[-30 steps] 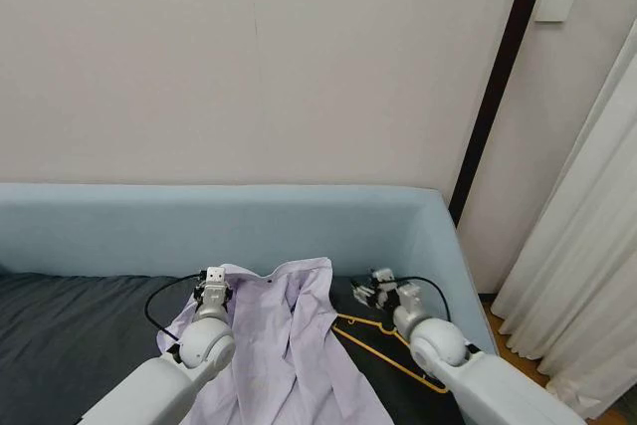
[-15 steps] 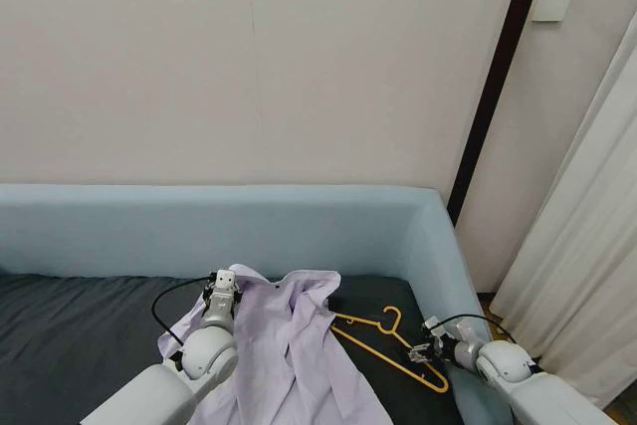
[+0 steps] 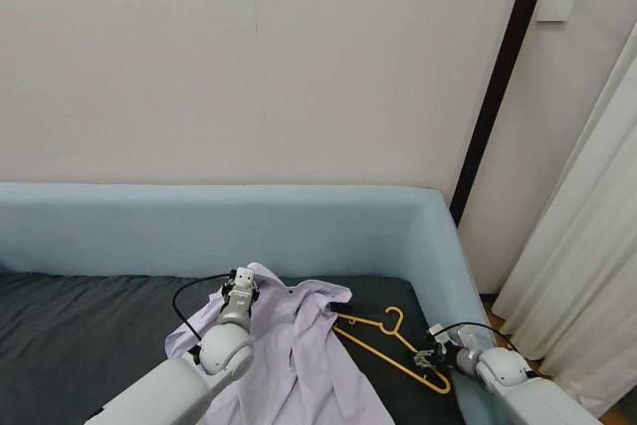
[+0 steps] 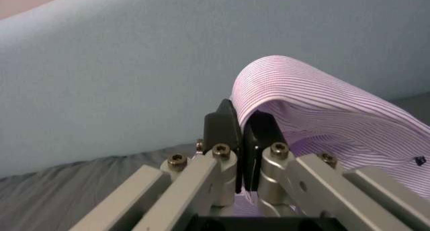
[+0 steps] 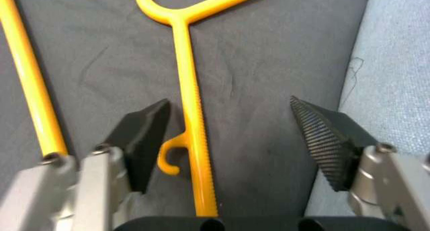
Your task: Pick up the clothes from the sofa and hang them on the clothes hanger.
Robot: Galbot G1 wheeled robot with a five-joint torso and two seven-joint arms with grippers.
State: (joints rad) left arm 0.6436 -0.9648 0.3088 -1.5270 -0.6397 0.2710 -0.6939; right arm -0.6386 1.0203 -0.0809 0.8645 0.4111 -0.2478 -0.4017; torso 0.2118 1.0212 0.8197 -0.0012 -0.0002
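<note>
A lilac striped shirt [image 3: 299, 350] lies crumpled on the dark sofa seat [image 3: 80, 335]. My left gripper [image 3: 240, 286] is shut on the shirt's upper edge; in the left wrist view its black pads [image 4: 225, 135] pinch the striped cloth [image 4: 315, 105]. To the right of the shirt lies an orange clothes hanger [image 3: 393, 337], flat on the seat. My right gripper [image 3: 434, 347] stands open at the hanger's near end. In the right wrist view its fingers [image 5: 144, 135] straddle the hanger's orange bar [image 5: 191, 130].
The sofa's light blue backrest [image 3: 199, 226] runs behind, and its right arm [image 3: 448, 276] rises close beside my right gripper. A white curtain [image 3: 587, 276] and a dark door frame [image 3: 498, 87] stand to the right. The seat to the left is bare.
My left gripper has shifted right with the shirt's edge. My right arm has drawn back from the sofa's back corner to the hanger's near end, uncovering the hanger's hook.
</note>
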